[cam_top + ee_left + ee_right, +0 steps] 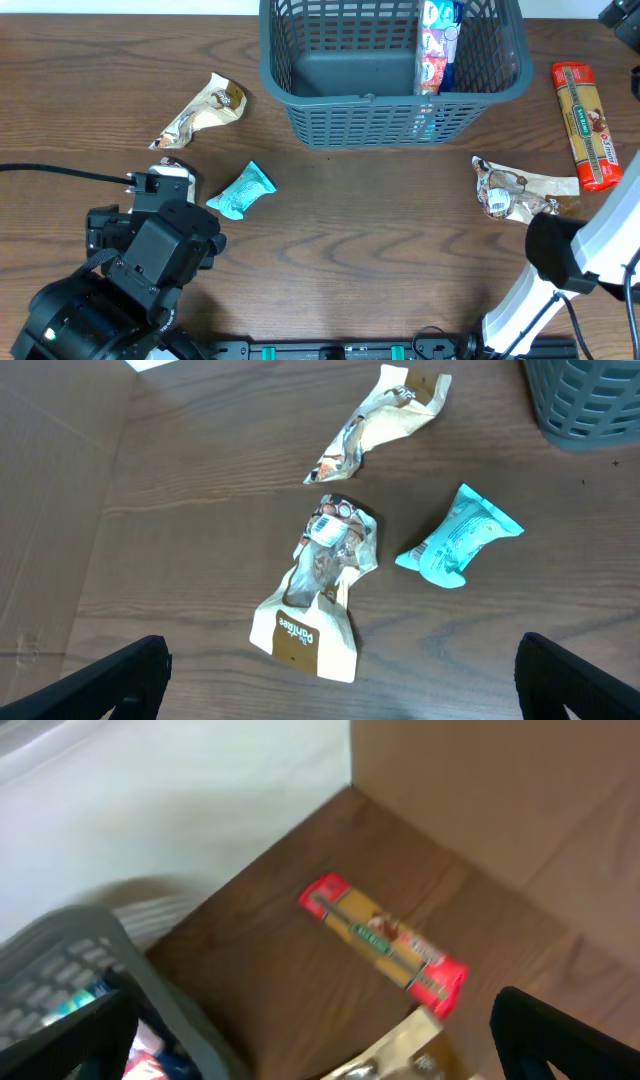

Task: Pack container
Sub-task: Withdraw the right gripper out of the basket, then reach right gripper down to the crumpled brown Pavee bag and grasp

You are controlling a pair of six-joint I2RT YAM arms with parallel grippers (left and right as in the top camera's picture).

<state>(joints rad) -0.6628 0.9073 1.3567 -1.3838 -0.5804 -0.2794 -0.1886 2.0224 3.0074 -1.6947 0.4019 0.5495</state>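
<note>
Container: well ahead and to the right of the left fingers, close on the left of the right fingers; snack packets stand inside.
Left fingers: spread wide, empty, above the tabletop.
Right fingers: spread wide, empty; view blurred.
Brown packet: crumpled, lying between the left fingers, slightly ahead; probably the next pick.
Teal packet: just right of it, not touching.
Grasp advice: lower straight, close across the twisted middle rather than the flat printed end, keeping the right-hand finger clear of the teal packet.
</note>
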